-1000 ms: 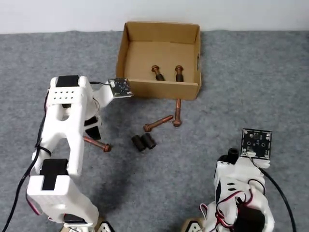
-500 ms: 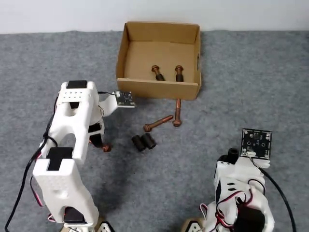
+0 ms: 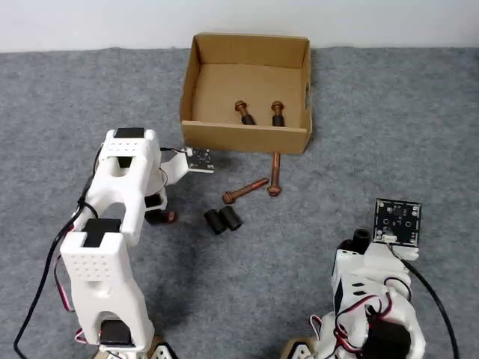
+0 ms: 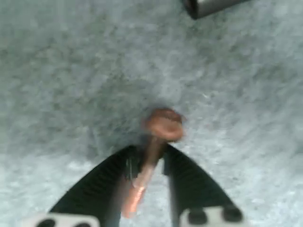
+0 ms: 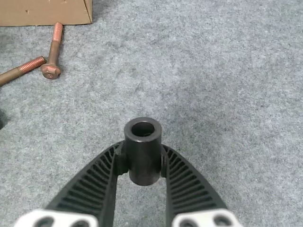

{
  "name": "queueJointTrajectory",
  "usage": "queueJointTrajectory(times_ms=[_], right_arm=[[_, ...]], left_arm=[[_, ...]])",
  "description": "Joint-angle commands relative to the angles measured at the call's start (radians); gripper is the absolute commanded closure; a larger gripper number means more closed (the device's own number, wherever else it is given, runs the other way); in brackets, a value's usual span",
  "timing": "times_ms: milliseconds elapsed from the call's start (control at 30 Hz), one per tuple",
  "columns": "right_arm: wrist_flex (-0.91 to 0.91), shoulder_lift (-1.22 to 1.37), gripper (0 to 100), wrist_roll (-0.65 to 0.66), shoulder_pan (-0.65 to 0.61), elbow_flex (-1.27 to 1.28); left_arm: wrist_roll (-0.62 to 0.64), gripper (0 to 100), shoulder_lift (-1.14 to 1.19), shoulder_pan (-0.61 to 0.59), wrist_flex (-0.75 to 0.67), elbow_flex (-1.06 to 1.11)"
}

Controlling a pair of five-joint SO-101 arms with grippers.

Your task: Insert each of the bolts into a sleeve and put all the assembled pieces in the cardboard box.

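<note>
My left gripper is closing on a copper bolt, its head sticking out past the fingertips. In the high view this gripper hangs left of two black sleeves lying on the carpet. My right gripper is shut on another black sleeve, held with its bore facing the camera, at the front right. Two loose bolts lie just in front of the cardboard box. Inside the box lie two bolts fitted with sleeves.
Grey carpet covers the table. A sleeve end lies beyond the bolt in the left wrist view. The right wrist view takes in the box corner and the two loose bolts. Open carpet lies right of the box.
The left arm has lowered to the bolt, its gripper now closing on it. The right arm and its sleeve have stayed put.
</note>
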Motion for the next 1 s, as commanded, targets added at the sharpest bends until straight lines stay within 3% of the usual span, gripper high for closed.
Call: queueJointTrajectory(times_ms=[0, 100, 267, 633, 733, 967], right_arm=[[-0.028, 0.001, 99.0, 0.012, 0.007, -0.005], [-0.028, 0.001, 99.0, 0.012, 0.007, -0.008], [-0.025, -0.001, 99.0, 0.006, 0.007, -0.025], [-0.013, 0.008, 98.8, 0.011, 0.002, -0.032], [-0.013, 0.008, 98.9, 0.011, -0.058, -0.037], [-0.010, 0.008, 99.0, 0.006, -0.145, -0.055]], left_arm=[[-0.009, 99, -0.003, 0.032, 0.058, -0.036], [0.009, 99, -0.018, 0.052, 0.137, -0.036], [0.149, 99, -0.180, 0.091, 0.209, -0.027], [0.486, 99, -0.727, 0.104, 0.219, 0.165], [0.582, 99, -0.882, 0.103, 0.212, 0.199], [0.608, 99, -1.140, 0.103, 0.181, 0.213]])
